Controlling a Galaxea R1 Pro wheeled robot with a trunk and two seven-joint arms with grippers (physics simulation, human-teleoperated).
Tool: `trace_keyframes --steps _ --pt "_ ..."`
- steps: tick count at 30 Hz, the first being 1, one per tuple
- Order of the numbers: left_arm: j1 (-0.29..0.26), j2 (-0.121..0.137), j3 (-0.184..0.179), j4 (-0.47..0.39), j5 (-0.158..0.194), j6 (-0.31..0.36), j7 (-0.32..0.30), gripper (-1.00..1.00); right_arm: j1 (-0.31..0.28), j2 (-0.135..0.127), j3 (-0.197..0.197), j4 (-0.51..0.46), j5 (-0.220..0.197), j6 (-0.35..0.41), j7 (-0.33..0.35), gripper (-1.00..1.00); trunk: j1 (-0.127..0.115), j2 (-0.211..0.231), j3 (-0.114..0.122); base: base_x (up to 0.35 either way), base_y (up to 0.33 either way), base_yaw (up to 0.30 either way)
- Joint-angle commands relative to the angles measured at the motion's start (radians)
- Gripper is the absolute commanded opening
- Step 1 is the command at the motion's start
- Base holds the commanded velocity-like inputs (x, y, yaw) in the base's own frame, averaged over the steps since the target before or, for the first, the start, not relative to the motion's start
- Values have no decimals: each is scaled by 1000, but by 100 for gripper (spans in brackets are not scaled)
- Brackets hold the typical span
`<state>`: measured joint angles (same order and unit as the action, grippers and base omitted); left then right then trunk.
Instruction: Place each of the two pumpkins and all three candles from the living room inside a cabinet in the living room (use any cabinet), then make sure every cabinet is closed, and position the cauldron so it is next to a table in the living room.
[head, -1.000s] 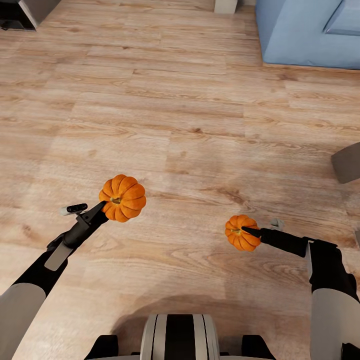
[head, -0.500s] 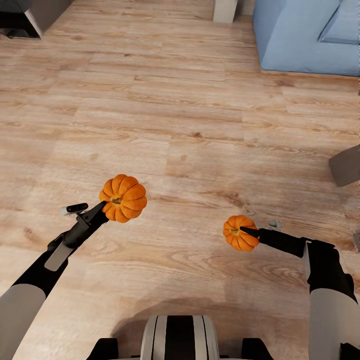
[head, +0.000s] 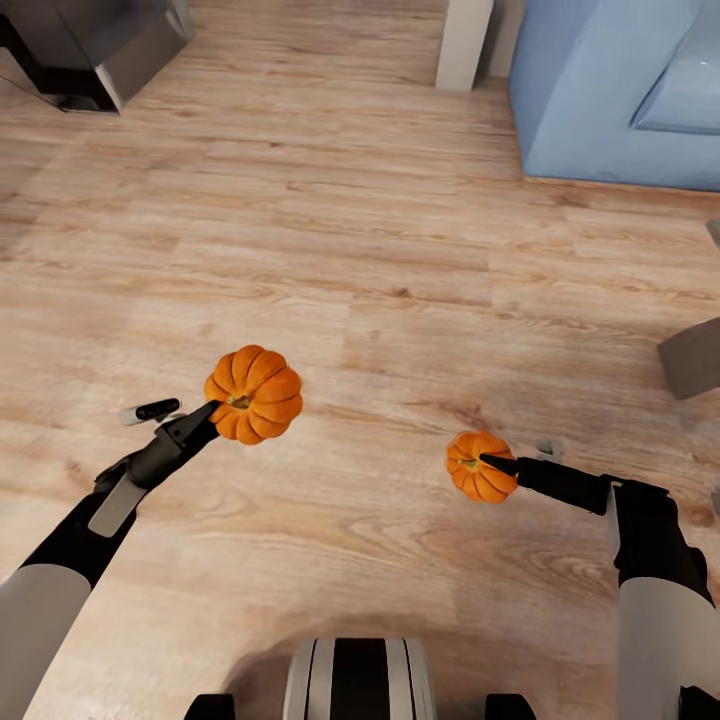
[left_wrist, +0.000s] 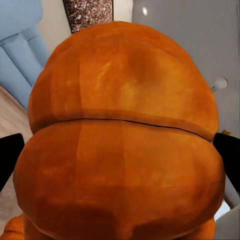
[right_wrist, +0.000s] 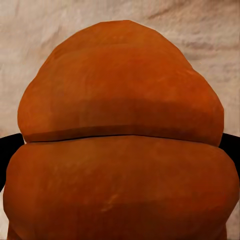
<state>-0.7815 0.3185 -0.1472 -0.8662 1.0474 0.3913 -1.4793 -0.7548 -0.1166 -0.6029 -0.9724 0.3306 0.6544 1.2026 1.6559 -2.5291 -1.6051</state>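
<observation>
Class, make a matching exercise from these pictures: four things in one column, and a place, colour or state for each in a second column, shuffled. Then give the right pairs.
Things:
1. larger pumpkin
2. smaller pumpkin
3. sofa
4. floor

Descriptions:
A. light blue, at the far right of the head view
B. held in the right claw
C. pale wood planks
D. held in the left claw

Pairs: 1-D, 2-B, 3-A, 4-C
</observation>
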Motion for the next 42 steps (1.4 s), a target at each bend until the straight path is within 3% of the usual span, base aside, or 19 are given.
trace_keyframes --steps 1,42 --pt "0 0 -1 -4 -1 0 1 -100 0 0 0 1 0 2 2 -100 0 0 5 0 0 255" --pt "0 -1 -2 -26 -3 0 1 -100 8 1 1 9 -1 1 0 -100 -19 10 187 0 0 270"
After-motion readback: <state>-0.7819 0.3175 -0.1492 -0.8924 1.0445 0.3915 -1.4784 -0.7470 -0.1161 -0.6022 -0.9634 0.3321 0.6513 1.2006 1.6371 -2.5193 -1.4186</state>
